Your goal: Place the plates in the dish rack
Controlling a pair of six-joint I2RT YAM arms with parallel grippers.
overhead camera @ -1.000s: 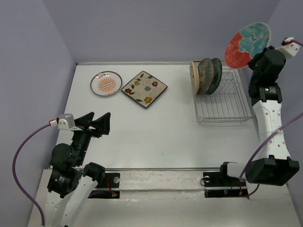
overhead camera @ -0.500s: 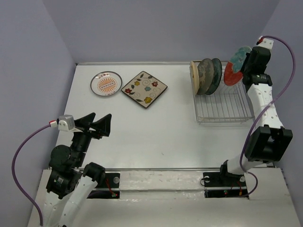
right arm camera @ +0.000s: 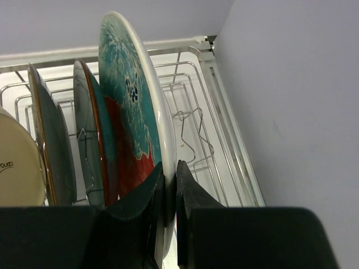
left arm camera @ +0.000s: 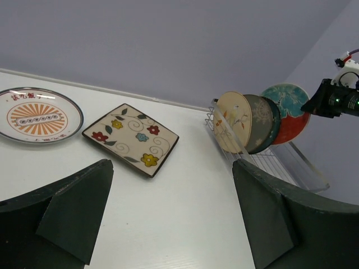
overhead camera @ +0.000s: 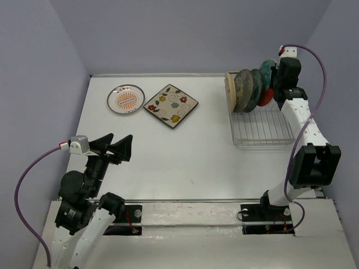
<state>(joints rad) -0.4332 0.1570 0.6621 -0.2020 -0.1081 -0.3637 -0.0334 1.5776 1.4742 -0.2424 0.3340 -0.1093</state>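
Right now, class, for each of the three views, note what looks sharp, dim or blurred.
Top external: even soft light, sharp all over, barely any shadows. Left wrist: left gripper dark and soft up close, square floral plate beyond crisp. Right wrist: right gripper in near-black shadow, teal-and-red plate bright and fairly sharp.

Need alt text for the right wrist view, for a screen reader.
The right fingers pinch the rim of the teal-and-red plate, held upright on edge at the dish rack. Three other plates stand on edge to its left.
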